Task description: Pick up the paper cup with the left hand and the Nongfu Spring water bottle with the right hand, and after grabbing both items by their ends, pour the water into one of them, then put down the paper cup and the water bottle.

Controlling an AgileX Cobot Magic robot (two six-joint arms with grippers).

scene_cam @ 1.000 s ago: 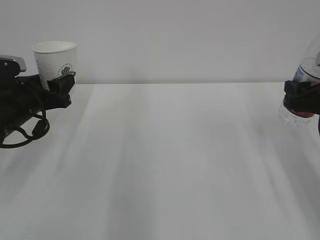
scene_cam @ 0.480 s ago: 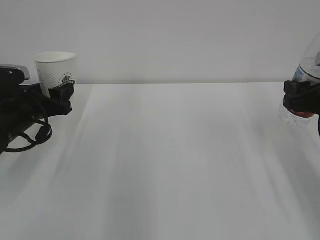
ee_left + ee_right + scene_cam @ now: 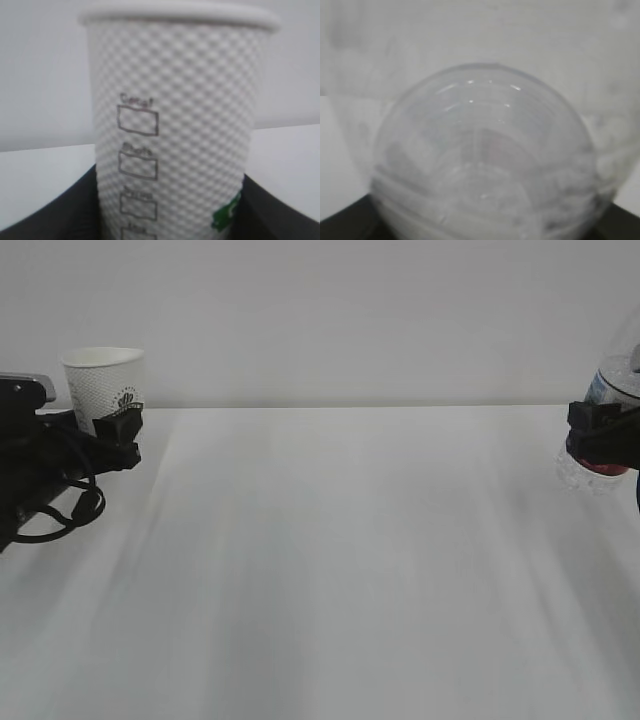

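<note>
Holding the paper cup upright at the far left of the table, the left hand is gripping it low on the wall, fingers partly spread to the cup's width. Whether the cup's base is touching the surface cannot be told. At the far right edge, the right hand is clamping the Nongfu Spring water bottle at its lower part, jaws likewise set to the bottle's girth — the bottle's top is running out of frame. The two items are standing well apart.

Judging from this layout, the step in hand is setting the cup down. Doing it well is calling for a level, slow descent, with the fingers releasing only once its base is resting flat, so that it does not tip.

Markings: the cup is carrying a dark green logo, too small to read, and in the left wrist view a column of printed tick-boxes with blurred captions — none legible. The bottle's label is showing red and white; no lettering is readable.
</note>
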